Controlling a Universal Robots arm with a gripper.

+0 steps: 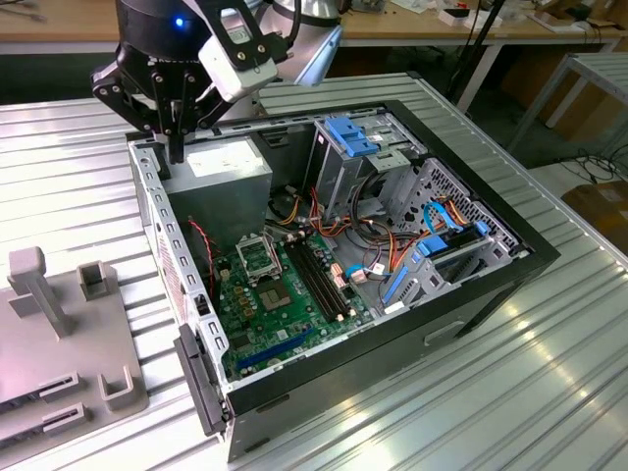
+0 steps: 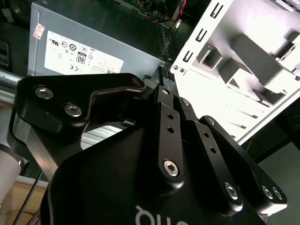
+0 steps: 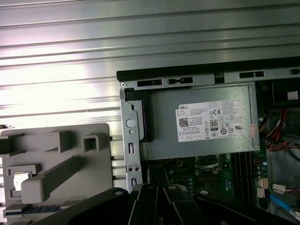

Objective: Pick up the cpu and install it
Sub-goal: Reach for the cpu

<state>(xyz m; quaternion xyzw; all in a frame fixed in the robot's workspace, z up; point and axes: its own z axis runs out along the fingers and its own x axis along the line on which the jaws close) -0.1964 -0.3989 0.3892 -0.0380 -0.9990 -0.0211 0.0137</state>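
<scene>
A small pale shiny square, which I take for the cpu (image 3: 18,181), lies in a recess of the grey fixture (image 3: 61,159) beside the computer case. My gripper (image 1: 175,154) hangs above the case's back corner at the exterior view's left, over the edge of the grey power-supply box (image 1: 228,169). Its black fingers (image 2: 168,117) are pressed together with nothing between them, and their tips (image 3: 158,172) point down towards the motherboard. The open socket frame (image 1: 257,257) sits on the green motherboard (image 1: 280,309), in front of the power supply.
The open black case (image 1: 471,294) rests on a ribbed metal table (image 1: 549,392). Inside are black memory slots (image 1: 319,280), blue-latched drive bays (image 1: 358,137) and bundles of coloured cables (image 1: 378,250). The grey fixture (image 1: 69,334) has upright posts.
</scene>
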